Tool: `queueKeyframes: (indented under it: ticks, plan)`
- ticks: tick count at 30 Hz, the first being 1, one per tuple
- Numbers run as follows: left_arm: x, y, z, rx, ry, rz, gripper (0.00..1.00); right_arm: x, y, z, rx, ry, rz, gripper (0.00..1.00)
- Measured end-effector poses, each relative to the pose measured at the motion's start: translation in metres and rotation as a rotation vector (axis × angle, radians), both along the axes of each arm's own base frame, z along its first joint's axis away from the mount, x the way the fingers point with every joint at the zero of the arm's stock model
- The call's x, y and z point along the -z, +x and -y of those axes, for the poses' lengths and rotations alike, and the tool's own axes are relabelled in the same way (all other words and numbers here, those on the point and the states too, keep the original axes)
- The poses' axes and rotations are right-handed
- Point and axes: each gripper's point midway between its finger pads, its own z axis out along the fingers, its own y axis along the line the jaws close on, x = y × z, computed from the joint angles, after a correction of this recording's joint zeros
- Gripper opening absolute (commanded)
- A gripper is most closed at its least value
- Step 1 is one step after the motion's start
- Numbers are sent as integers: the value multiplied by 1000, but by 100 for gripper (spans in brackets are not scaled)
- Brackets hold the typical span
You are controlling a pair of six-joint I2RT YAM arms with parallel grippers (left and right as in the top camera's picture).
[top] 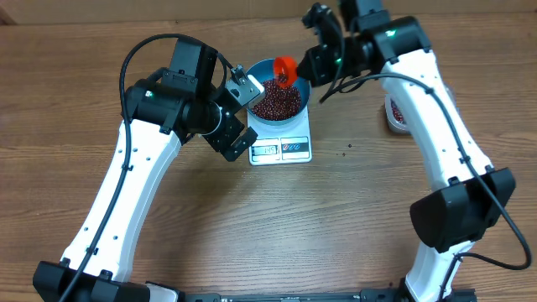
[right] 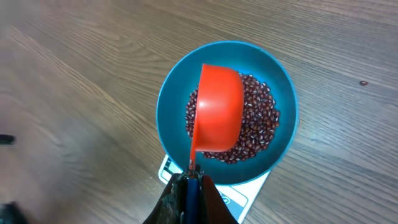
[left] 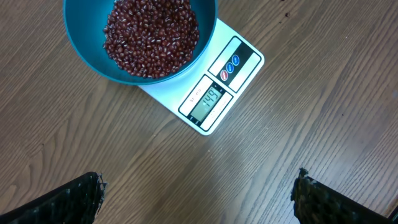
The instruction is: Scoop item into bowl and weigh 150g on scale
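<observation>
Your right gripper (right: 190, 185) is clamped on the thin handle of the red scoop (right: 219, 109), with the jaws squeezed together around it. The scoop hangs over the blue bowl (right: 171, 87) with its rounded back turned to the wrist camera, so you cannot see into it from there. It covers the middle and left part of the bowl.

The red-brown beans (left: 151, 34) lie in a loose heap that fills the bottom of the bowl and climbs partway up its sides. The bowl sits on the white kitchen scale (left: 219, 38), over the rear part of the platform, and the front edge with the display and label panel is uncovered (the digits look like 149, though they are small).

Your left gripper (left: 198, 183) is off to the left of the scale, above bare wooden table (left: 298, 124). Its fingers (left: 68, 199) are spread wide apart and hold nothing, and the scale and bowl show between them from its wrist camera.

To the right, partly hidden behind your right arm, is a pale container (top: 394, 117) with more beans in it. A stray dark speck (top: 349, 148) lies on the table between it and the scale.
</observation>
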Motion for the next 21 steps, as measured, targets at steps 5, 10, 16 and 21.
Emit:
queueKeyframes:
  ticks: [5,10,16,21]
  plan:
    - [0,0,0,0,0,0,100,-8,6,24,28,101,-36,4]
    - [0,0,0,0,0,0,100,-15,8,43,51,178,-68,4]
    - [0,0,0,0,0,0,100,-18,8,48,52,210,-79,4]
    - [0,0,0,0,0,0,99,-18,7,45,45,213,-80,4]
